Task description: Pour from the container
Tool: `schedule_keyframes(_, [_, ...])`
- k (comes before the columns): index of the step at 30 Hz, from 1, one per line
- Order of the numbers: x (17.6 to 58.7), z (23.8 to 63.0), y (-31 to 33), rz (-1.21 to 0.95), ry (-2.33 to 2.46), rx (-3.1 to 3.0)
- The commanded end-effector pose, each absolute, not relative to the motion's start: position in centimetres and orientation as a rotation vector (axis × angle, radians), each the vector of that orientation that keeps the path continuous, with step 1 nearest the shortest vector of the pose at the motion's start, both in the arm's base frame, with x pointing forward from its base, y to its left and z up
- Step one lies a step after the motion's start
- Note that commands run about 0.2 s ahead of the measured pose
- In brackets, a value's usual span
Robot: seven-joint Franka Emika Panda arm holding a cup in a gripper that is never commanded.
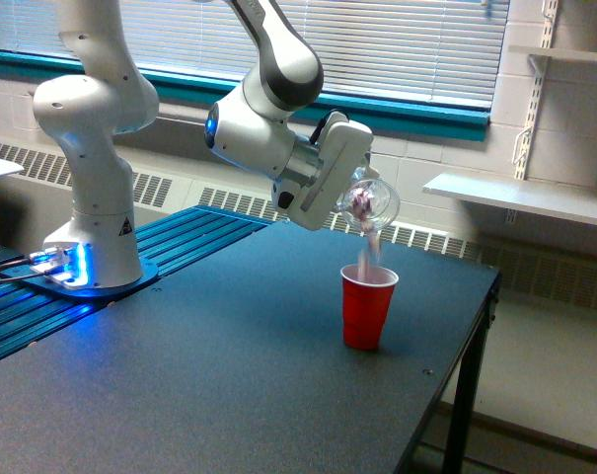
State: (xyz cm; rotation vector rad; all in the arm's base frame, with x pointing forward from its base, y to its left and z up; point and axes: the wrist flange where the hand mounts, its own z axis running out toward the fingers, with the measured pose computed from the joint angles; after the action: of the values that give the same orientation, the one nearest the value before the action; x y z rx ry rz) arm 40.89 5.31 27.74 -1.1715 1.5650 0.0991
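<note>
The dark table fills the foreground, and the red cup stands upright on it toward the exterior view's right edge. Directly above the red cup, a pinkish-white stream falls from the container down to the cup's mouth. The container, small and clear, is tipped downward just over the red cup, with pink bits showing inside. The gripper is closed around the container, gripping it from the exterior view's left. Farther from the red cup, toward the exterior view's left, the arm's white base stands on a blue ribbed panel. Behind the red cup run a wall heater and window blinds.
</note>
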Motion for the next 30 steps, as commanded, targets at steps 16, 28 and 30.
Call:
schedule_keyframes(16, [42.1,28.2,6.4,0.149,1.549,-1.117])
schedule_keyframes(28, [42.6,28.8,5.7,0.142,1.565,-1.049])
schedule_keyframes(30, [42.7,28.9,5.5,0.141,1.566,-1.035])
